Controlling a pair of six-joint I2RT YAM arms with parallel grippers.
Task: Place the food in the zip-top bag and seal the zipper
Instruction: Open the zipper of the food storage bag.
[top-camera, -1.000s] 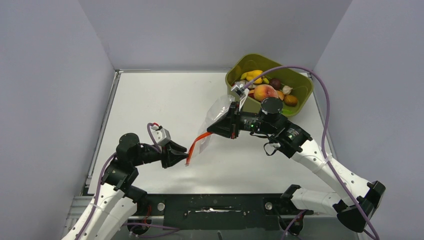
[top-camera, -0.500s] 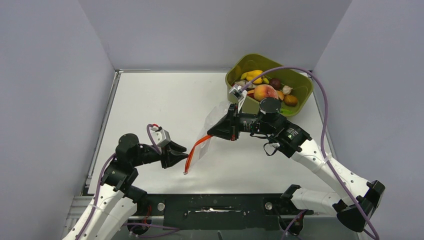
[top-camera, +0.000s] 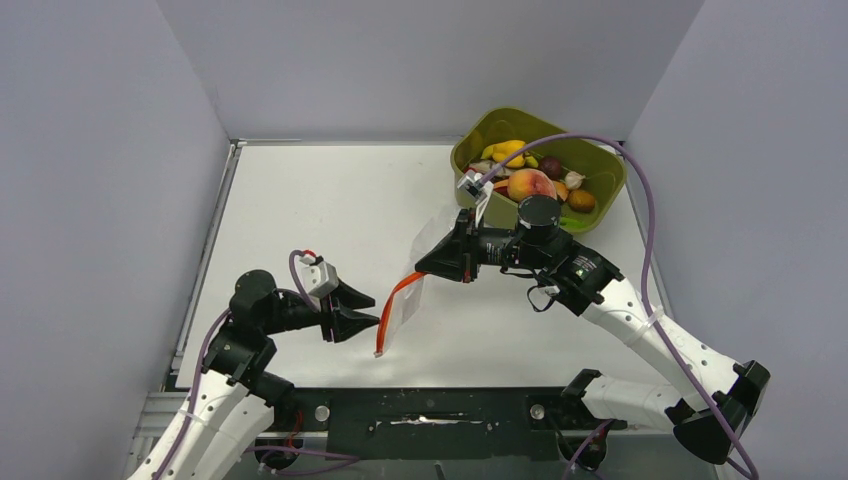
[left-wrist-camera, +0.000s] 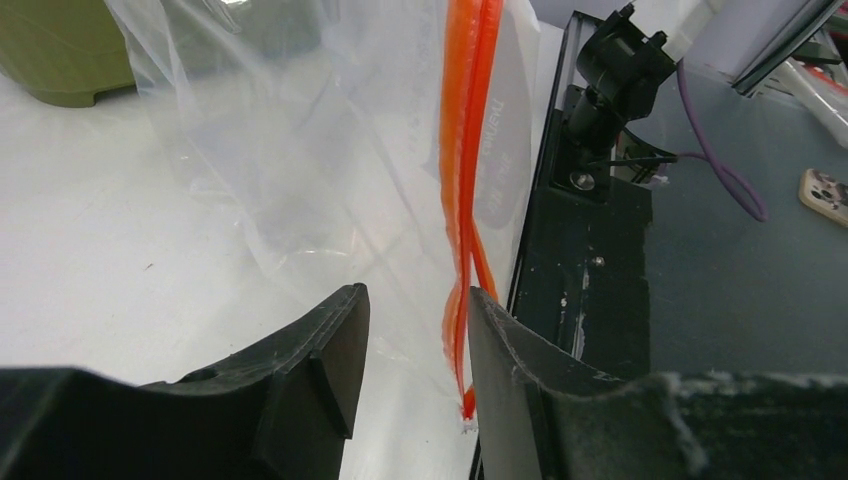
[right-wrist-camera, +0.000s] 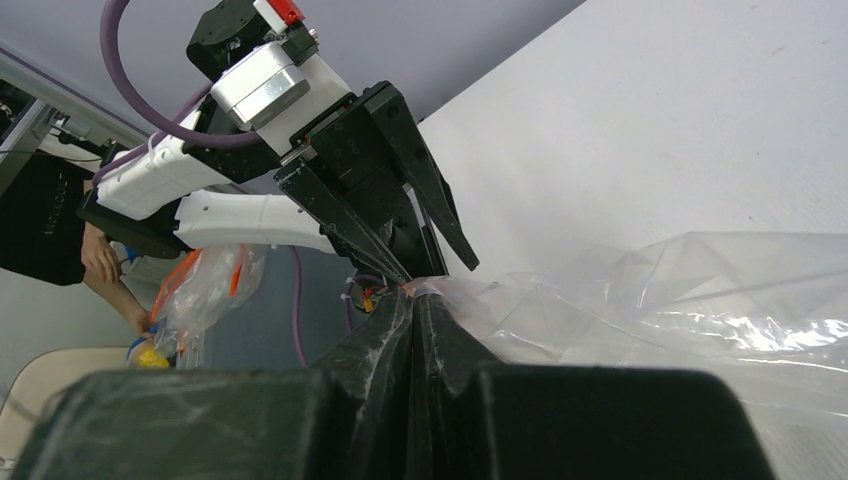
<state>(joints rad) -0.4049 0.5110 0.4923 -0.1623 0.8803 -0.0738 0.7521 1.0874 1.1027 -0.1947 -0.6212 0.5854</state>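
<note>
right gripper (top-camera: 422, 270) is clamped tight on one end of the mouth of the clear crinkly zip-top bag (top-camera: 408, 305), just right of the middle of the top view. in its own wrist cam the right gripper (right-wrist-camera: 415, 318) has both fingers pressed together with plastic pinched between them, and the rest of the bag (right-wrist-camera: 700, 300) billows off to the right of the frame. from there the red-orange press-seal zipper strip (top-camera: 392, 305) runs down and left toward the bottom of the top view. left gripper (top-camera: 373, 311) sits lower left of centre with its fingers spread apart, not gripping anything. in the left wrist cam the left gripper (left-wrist-camera: 412, 350) has the zipper strip (left-wrist-camera: 466, 200) dropping into the gap, right up against the finger on the right of the frame, can't tell if it's actually touching. the bag (left-wrist-camera: 300, 150) is see-through and has nothing in it. the food is all in the olive-green plastic tub (top-camera: 610, 185) at the upper right: toy peach (top-camera: 530, 185), yellow banana (top-camera: 505, 150), dark purple piece (top-camera: 551, 166). everything's on a white table (top-camera: 300, 220).
</note>
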